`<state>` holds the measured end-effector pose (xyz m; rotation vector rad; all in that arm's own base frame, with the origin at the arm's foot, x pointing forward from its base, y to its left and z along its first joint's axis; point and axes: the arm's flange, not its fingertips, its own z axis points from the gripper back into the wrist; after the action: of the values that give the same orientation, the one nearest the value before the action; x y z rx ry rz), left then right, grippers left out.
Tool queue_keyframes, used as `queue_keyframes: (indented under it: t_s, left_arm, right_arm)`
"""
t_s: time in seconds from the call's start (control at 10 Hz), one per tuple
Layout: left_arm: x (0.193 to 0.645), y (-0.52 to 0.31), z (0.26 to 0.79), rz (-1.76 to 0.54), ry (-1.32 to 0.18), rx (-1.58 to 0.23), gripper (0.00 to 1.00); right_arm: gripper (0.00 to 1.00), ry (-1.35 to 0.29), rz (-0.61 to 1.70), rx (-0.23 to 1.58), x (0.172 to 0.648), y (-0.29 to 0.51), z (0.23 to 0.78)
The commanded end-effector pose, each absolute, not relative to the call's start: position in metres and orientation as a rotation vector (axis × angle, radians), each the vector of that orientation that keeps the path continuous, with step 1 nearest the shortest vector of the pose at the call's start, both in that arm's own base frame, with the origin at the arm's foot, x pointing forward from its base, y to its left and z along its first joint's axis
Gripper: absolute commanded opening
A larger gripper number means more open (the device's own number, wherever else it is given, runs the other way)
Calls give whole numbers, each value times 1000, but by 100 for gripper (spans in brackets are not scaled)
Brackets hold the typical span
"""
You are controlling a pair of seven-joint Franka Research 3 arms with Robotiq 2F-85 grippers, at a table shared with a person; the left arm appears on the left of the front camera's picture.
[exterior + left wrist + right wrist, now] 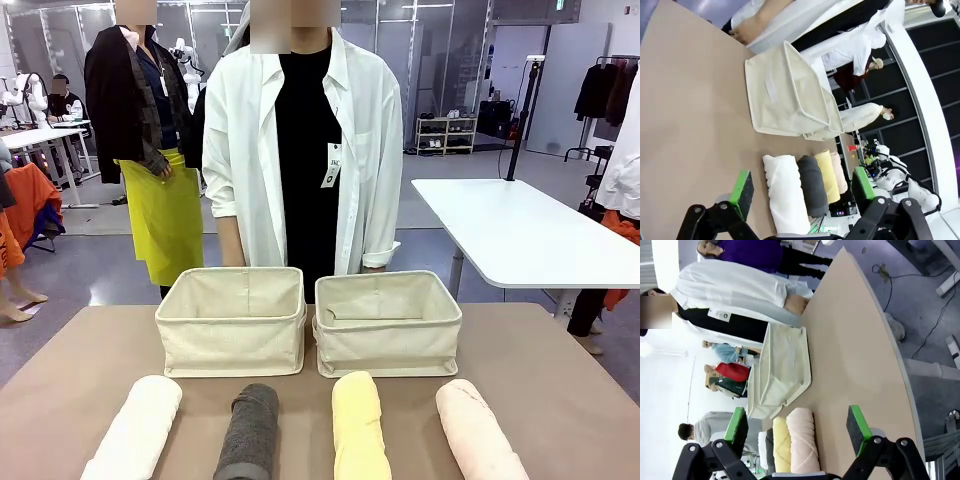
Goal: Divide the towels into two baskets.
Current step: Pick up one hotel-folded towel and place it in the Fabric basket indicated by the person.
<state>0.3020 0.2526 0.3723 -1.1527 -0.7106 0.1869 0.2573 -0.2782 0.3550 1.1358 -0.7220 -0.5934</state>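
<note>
Four rolled towels lay side by side along the near edge of the table (560,400), from the robot's left: white towel (138,428), dark grey towel (249,432), pale yellow towel (360,425), pale pink towel (478,430). Behind the row stood the left basket (232,322) and right basket (388,325) (cream, soft fabric walls, open tops), just beside each other in front of a person (300,150) in a white shirt. The left claw (802,186) hung above the table with fingers apart, gripping nothing, and the right claw (797,424) was likewise apart and empty.
</note>
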Motion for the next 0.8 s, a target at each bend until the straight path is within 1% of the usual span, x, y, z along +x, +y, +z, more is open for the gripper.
queue_keyframes:
  t_s: [0.0, 0.1, 0.7]
  left_arm:
    - [311, 242, 369, 190, -722, -1122, 100]
    - [302, 253, 372, 187, -711, -1153, 100]
    - [302, 253, 372, 187, -711, -1153, 100]
  right_arm:
    - [100, -750, -493, 1121, 265, -237, 350]
    - [100, -722, -593, 1136, 257, -278, 355]
    - [100, -722, -593, 1136, 257, -278, 355]
